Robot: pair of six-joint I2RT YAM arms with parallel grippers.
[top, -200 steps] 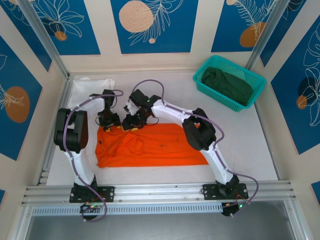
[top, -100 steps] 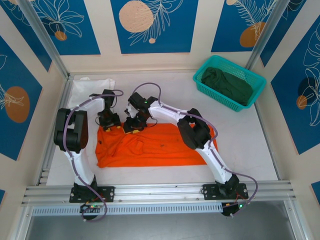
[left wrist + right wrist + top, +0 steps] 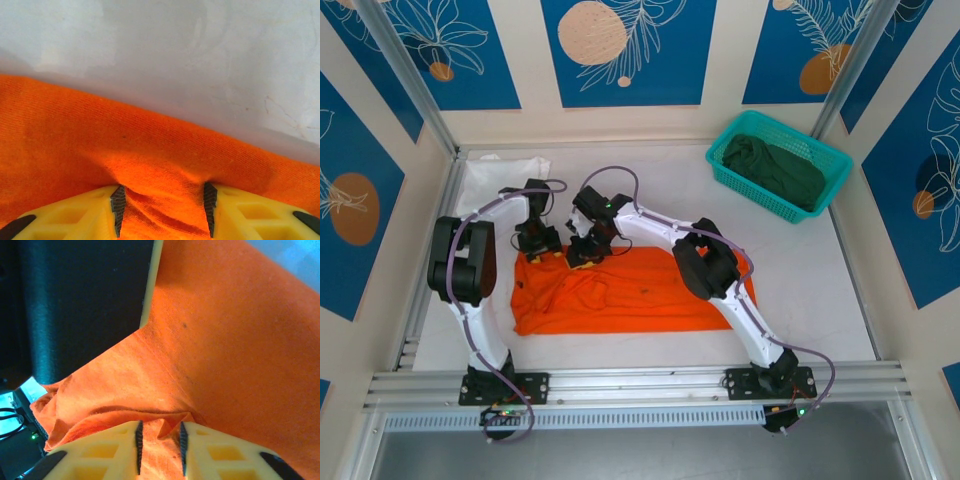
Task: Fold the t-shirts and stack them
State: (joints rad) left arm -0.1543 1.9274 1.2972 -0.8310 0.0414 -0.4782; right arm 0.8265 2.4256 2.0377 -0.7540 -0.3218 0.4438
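A bright orange cotton t-shirt (image 3: pixel 630 290) lies spread on the white desk (image 3: pixel 810 270), its far hem beneath the part-open left claw (image 3: pixel 162 202) and the narrower right claw (image 3: pixel 160 440), seemingly ready for folding.

the orange shirt (image 3: pixel 100 145) is soft matt knit cloth with a fine ribbed weave, creased where it bunches. the fingers (image 3: pixel 260 212) are yellow moulded plastic, smooth with a dull sheen, with dark ridged pads. the table (image 3: pixel 200 55) is a pale, smooth, faintly scuffed surface. the basket (image 3: pixel 830 160) is teal plastic mesh holding the matt green shirt (image 3: pixel 775 170). the frame rails (image 3: pixel 640 382) look like brushed metal.
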